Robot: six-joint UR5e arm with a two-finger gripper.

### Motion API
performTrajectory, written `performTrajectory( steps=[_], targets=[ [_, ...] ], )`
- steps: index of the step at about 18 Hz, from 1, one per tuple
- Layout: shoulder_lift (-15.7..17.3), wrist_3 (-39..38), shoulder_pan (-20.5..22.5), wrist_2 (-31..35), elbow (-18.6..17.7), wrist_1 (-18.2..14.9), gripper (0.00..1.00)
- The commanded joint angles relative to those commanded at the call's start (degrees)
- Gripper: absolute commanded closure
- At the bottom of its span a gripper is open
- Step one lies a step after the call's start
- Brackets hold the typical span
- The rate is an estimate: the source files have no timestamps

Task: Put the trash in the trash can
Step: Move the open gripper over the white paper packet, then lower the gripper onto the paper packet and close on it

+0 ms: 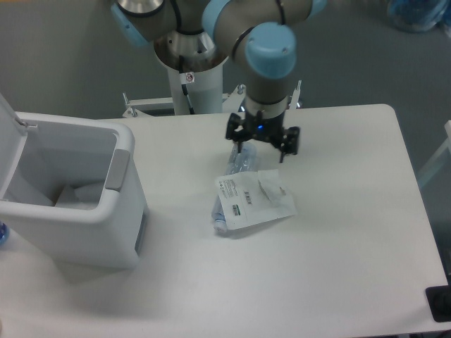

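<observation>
Table [352,267]: bin, two trash items, arm above.

Trash can [77,204] at table's 9 o'clock edge, lid [8,144] swung up on its 9 o'clock side, tab [117,170] on the rim toward 3 o'clock.

Bottle [238,163] near table centre, lying along a 1-to-7 o'clock line. Pouch [254,201] on top of bottle's 7 o'clock half, spreading toward 4 o'clock; bottle's 1 o'clock end sticks out.

Gripper [261,148] over bottle's exposed 1 o'clock end, jaws spread, pointing down. Arm's base post [194,84] beyond table's 12 o'clock edge.

Trash can well apart from bottle and pouch, at their 9 o'clock.
</observation>
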Motion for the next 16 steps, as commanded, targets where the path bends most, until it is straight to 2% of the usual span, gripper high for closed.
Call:
performTrajectory(
  steps=[8, 16],
  targets=[
    [-2.2, -1.6, -3.34, 0.18, -3.34, 3.16, 0.0],
    [-5.36, -1.6, -4.58, 0.35, -3.25, 5.01, 0.0]
  ],
)
